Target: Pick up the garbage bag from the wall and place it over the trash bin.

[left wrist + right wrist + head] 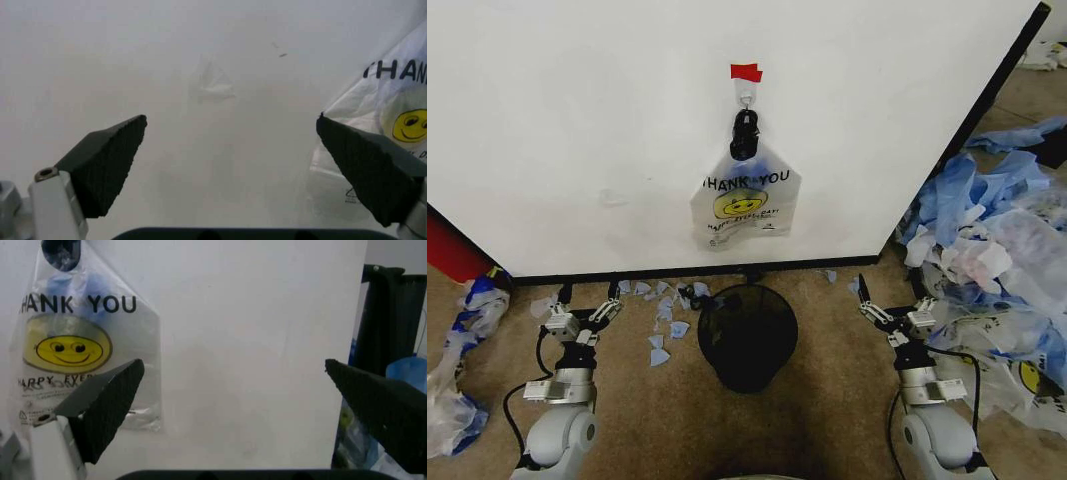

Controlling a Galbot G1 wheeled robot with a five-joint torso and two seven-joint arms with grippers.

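Observation:
The garbage bag [745, 200], translucent with a yellow smiley and "THANK YOU" print, hangs by its dark bunched handles from a hook under red tape [746, 72] on the white wall [607, 120]. The same garbage bag [80, 350] faces the right wrist camera, and the garbage bag [387, 115] edges into the left wrist view. Below it on the floor stands the black mesh trash bin [747, 335]. My left gripper [585, 297] is open low at the left, near the wall's base. My right gripper [889, 292] is open low at the right. Both hold nothing.
Small blue plastic scraps [662, 320] litter the floor between the left gripper and the bin. A large heap of blue and clear bags [997, 260] lies at the right. More bags [457, 350] and a red object [452, 250] sit at the left.

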